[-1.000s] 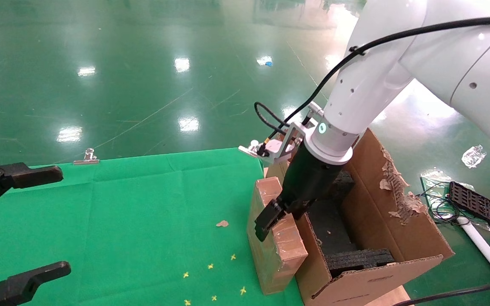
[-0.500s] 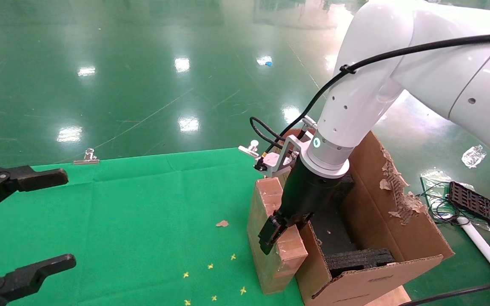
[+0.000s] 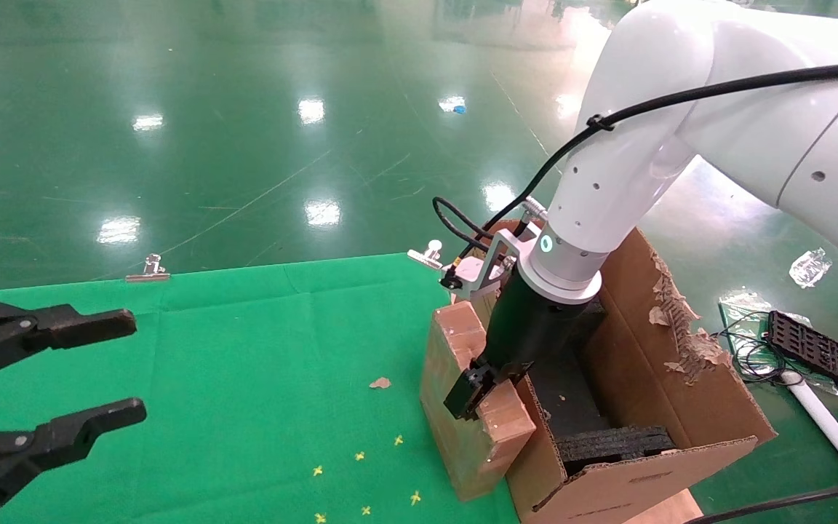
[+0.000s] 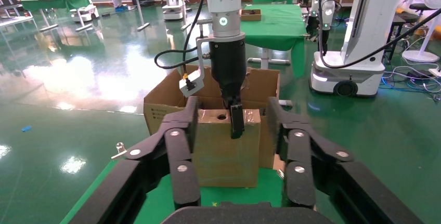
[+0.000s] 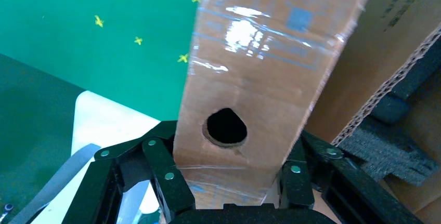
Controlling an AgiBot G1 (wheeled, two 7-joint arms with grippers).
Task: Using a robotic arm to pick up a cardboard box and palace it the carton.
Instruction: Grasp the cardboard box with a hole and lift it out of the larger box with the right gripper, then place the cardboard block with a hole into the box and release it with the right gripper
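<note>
Brown cardboard box (image 3: 463,407) now leans slightly more than a second ago, its top tipped toward the carton (image 3: 681,407) at lower right of the head view; the right gripper (image 3: 481,386) of the robotic arm (image 3: 630,167) clamps its narrow top edge, round hole (image 5: 226,127) between the fingers. Black foam padding (image 3: 612,442) lies inside the carton, whose inner wall is torn. At lower left, the left gripper (image 3: 77,378) has crept forward over the green cloth (image 3: 244,378), fingers partly closed and still closing.

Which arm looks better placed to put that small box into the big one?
The right. Its gripper already clamps the cardboard box, right beside the carton. The left gripper hangs open, far across the green cloth.
</note>
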